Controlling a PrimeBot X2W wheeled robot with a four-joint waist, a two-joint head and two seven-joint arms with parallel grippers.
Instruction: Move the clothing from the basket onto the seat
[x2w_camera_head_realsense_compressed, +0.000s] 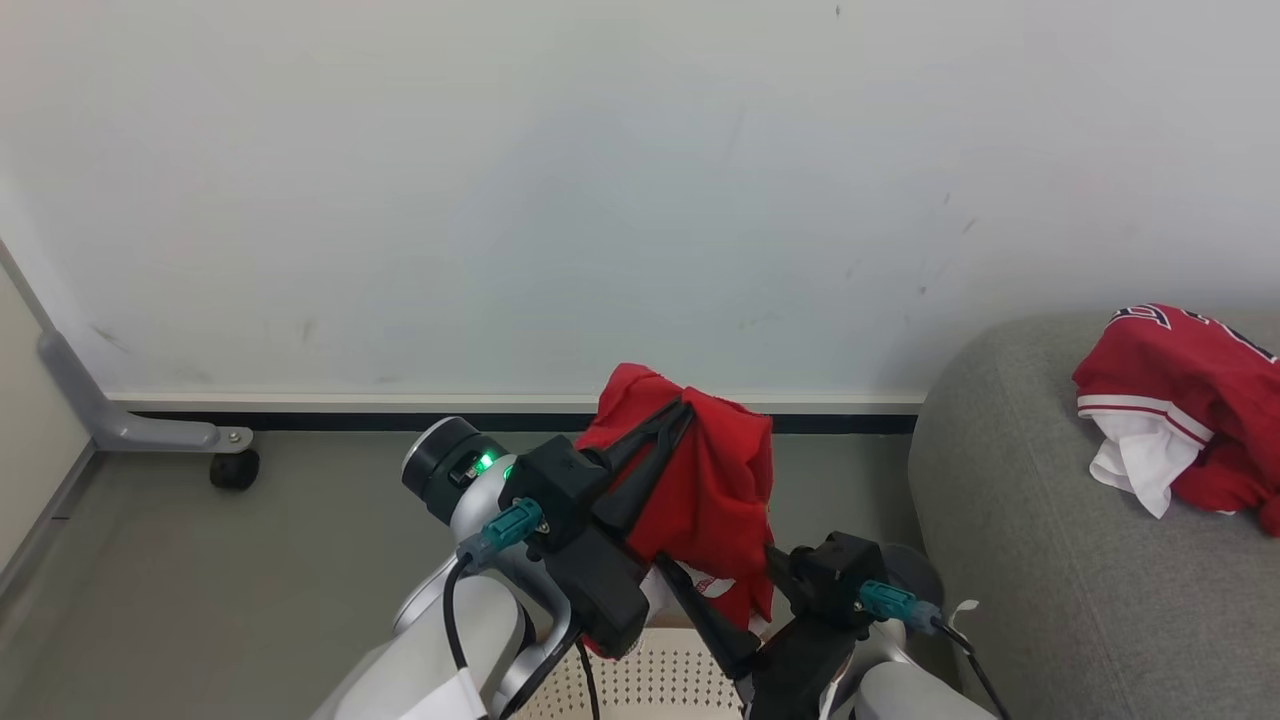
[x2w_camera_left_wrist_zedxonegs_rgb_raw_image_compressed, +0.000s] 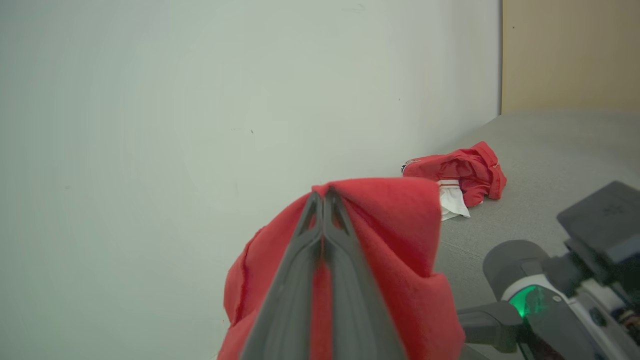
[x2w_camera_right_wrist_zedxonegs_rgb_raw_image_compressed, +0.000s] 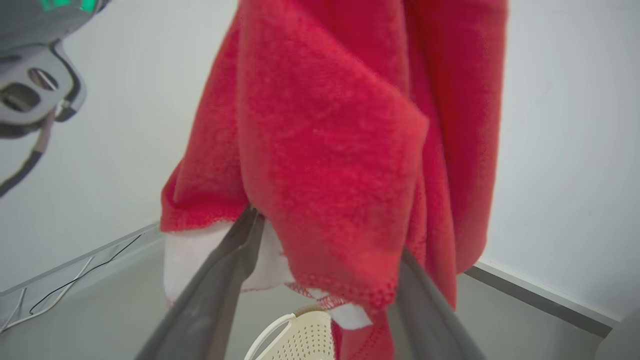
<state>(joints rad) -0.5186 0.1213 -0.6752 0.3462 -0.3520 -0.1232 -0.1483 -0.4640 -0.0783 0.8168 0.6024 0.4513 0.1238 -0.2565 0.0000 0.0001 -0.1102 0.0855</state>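
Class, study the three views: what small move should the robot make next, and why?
Probably close the right gripper on the lower edge of the hanging garment: its open fingers flank that cloth, while the left gripper pinches the top, above the basket.

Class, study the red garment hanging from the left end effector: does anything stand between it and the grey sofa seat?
Yes, one thing stands in the way to the sofa. The robot's own right end effector, open, straddles the lower edge of the held garment on the sofa side. Another red garment lies on the sofa, with bare fabric beside it.
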